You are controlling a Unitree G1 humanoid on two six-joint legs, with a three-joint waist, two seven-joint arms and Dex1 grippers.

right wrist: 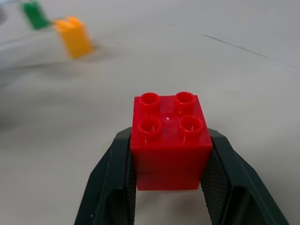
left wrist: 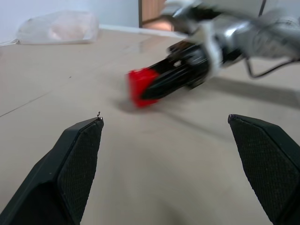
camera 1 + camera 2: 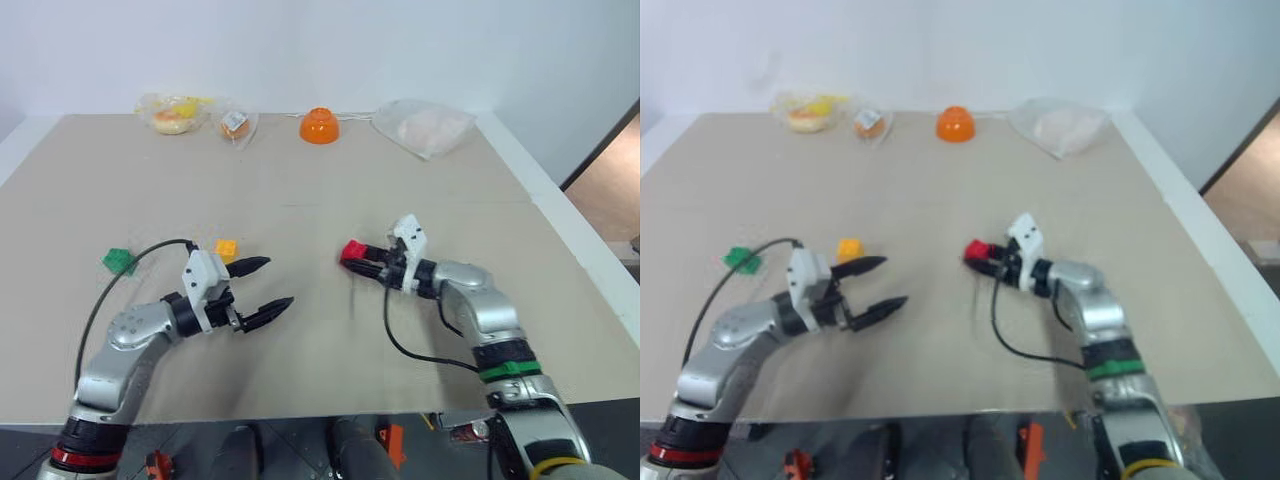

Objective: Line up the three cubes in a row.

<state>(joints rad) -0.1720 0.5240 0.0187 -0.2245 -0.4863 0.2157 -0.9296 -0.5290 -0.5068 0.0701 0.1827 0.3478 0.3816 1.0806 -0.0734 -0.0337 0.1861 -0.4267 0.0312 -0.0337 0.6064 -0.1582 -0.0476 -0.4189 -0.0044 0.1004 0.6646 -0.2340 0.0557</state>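
Note:
The red cube (image 3: 353, 251) is clamped between the black fingers of my right gripper (image 3: 362, 260), just above the tan table at its middle right; its four studs (image 1: 167, 112) face the wrist camera. Left of centre the yellow cube (image 3: 227, 249) rests on the table, and the green cube (image 3: 119, 261) lies farther left. My left gripper (image 3: 263, 288) is open with nothing between its fingers (image 2: 79, 159), close on the near side of the yellow cube and pointing toward the red one (image 2: 140, 86).
An orange bowl (image 3: 319, 126) stands at the far edge of the table (image 3: 330, 190). Clear bags (image 3: 425, 127) with food items lie along that edge, at left (image 3: 178, 113) and right. White border strips run along the table's sides.

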